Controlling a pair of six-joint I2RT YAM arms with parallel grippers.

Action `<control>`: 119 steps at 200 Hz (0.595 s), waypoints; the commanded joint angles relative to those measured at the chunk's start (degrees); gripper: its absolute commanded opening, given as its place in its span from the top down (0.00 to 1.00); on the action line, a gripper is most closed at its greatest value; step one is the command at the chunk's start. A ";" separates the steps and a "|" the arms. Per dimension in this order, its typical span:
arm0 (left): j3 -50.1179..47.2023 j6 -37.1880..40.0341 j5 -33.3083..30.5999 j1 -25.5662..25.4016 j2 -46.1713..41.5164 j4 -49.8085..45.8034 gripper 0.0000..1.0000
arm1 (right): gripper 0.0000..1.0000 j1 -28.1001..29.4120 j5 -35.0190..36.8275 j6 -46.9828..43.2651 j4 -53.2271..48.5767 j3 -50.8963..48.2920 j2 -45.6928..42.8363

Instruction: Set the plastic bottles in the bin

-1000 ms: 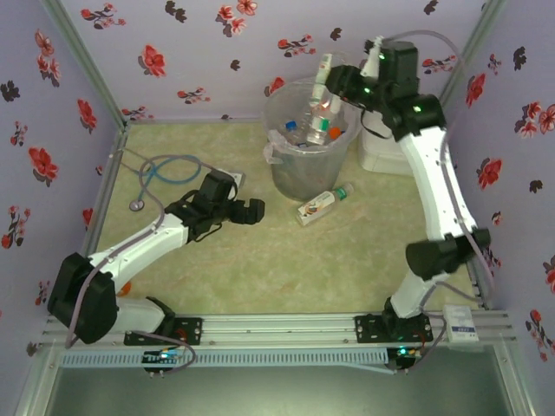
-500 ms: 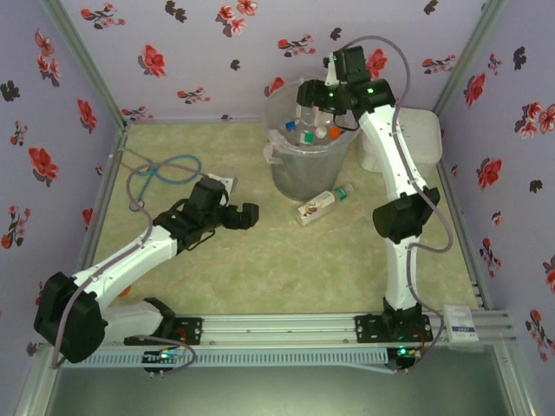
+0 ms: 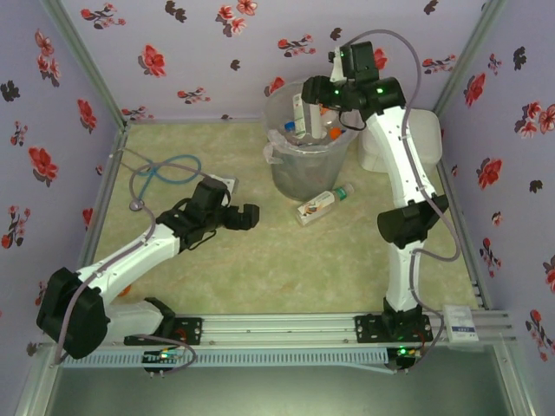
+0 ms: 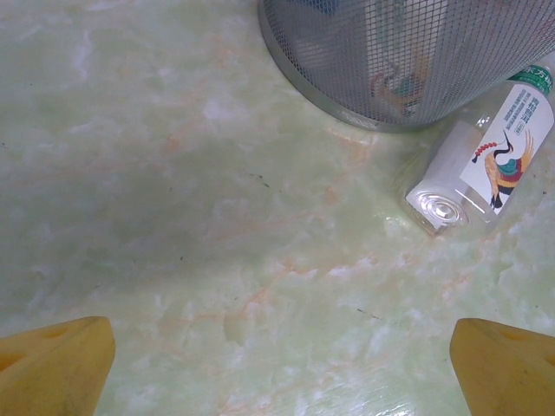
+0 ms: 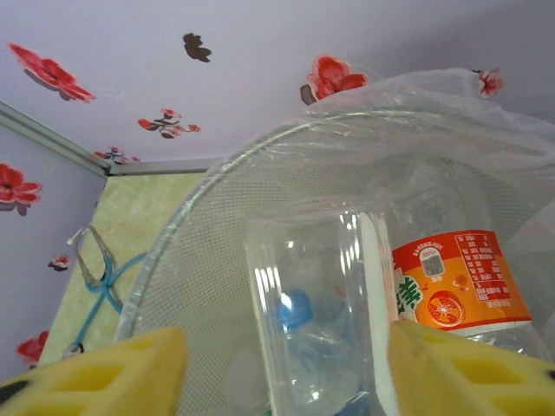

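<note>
Since a second earlier, your right arm shifted a little sideways and lower, staying over the bin (image 3: pixel 299 178). The bottle it had carried above the rim was now down inside. Your left arm shifted only slightly.

Right end effector (image 5: pixel 284 351): its fingers (image 5: pixel 113 373) stood partly apart above the bin mouth. A clear bottle (image 5: pixel 303 286) lay in line with the gap, but one finger was clear of it, so you were not pinching it. Judged released.

Left end effector (image 4: pixel 282 364): spread wide, holding nothing, low over the bench (image 3: pixel 260 269), facing the bin's foot.

Meaning for the task: one more bottle delivered. The drop looked finished and the right arm looked free to pull back.

Count:
- Bin: one, bag-lined, at the back of the bench.
- Bottles in the bin: at least three were sure. These were the clear bottle, an orange-labelled bottle (image 5: pixel 451 277) touching it, and a blue cap (image 5: pixel 295 309) on one lower down. They were piled up, so the full number could not be told.
- Bottles on the bench: one, the bird-label bottle (image 4: pixel 486 165), on its side just beside the bin's base.
- Stethoscope (image 3: pixel 169 169): one, left rear, not your job.
- White box: one, right of the bin.

Judgement: nearly done. The last loose bottle lay nearest your left end effector.
</note>
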 commanded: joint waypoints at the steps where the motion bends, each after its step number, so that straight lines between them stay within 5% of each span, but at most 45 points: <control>1: 1.22 -1.09 -0.62 -0.16 0.25 -0.36 0.00 | 0.53 1.74 -0.15 0.04 2.19 -1.19 0.42; 54: 0.61 -1.63 -0.70 -0.19 -0.88 -1.14 0.00 | 0.58 2.77 0.47 0.47 0.19 -1.44 3.46; 119: -1.32 -2.19 0.10 -0.19 -0.92 1.71 0.00 | 0.52 1.70 5.37 1.59 1.93 -7.97 -9.94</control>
